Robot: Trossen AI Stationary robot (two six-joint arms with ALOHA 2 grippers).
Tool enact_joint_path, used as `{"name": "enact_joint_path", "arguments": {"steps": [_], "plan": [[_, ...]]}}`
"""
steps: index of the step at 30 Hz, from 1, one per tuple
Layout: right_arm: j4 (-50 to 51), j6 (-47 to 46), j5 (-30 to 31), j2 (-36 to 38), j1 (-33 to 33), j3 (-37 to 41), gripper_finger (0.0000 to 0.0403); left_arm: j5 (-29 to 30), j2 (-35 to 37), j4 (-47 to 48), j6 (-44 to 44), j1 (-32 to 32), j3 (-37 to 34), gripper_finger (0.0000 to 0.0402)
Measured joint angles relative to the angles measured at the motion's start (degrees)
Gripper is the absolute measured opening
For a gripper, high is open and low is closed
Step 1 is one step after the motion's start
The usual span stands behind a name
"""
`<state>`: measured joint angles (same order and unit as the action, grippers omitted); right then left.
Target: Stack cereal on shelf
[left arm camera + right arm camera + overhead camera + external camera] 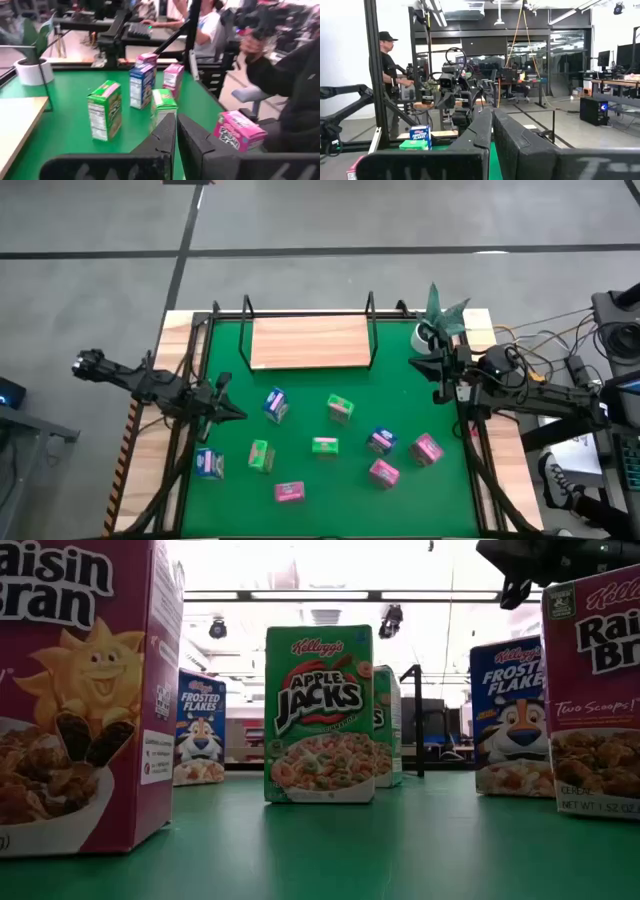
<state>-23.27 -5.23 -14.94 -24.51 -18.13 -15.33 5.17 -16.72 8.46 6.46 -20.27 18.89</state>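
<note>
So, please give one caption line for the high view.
Nine cereal boxes scattered on green mat, shelf empty.

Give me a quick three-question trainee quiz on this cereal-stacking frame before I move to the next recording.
1. True or false: the shelf bears no cereal box yet.
2. How many pink boxes lie on the green mat? A two, B three, C four.
3. Fill in: the potted plant stands at the mat's far corner, nearest the ___ hand.

Key: 1 true, all nine are on the mat. 2 B. 3 right; the right hand waits beside it.
</note>
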Motion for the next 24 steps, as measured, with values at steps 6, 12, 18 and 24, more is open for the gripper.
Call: {"name": "enact_joint_path", "arguments": {"steps": [6, 12, 18, 24], "plan": [[0.22, 3.32, -1.16, 0.00, 0.13, 0.00, 0.0009, -1.42, 8.27, -0.39, -1.18, -0.04, -2.36, 0.0000], [0.24, 7.37, -7.08, 0.00, 0.25, 0.04, 0.0009, -1.42, 15.45, 0.40, -3.14, -0.04, -5.22, 0.0000], [0.21, 8.84, -8.67, 0.00, 0.26, 0.20, 0.0009, -1.40, 16.57, 0.27, -2.98, 0.02, -5.87, 0.0000], [0.27, 9.51, -9.08, 0.00, 0.26, 0.50, 0.0009, -0.69, 16.70, -0.73, -2.08, 0.02, -5.85, 0.0000]]}}
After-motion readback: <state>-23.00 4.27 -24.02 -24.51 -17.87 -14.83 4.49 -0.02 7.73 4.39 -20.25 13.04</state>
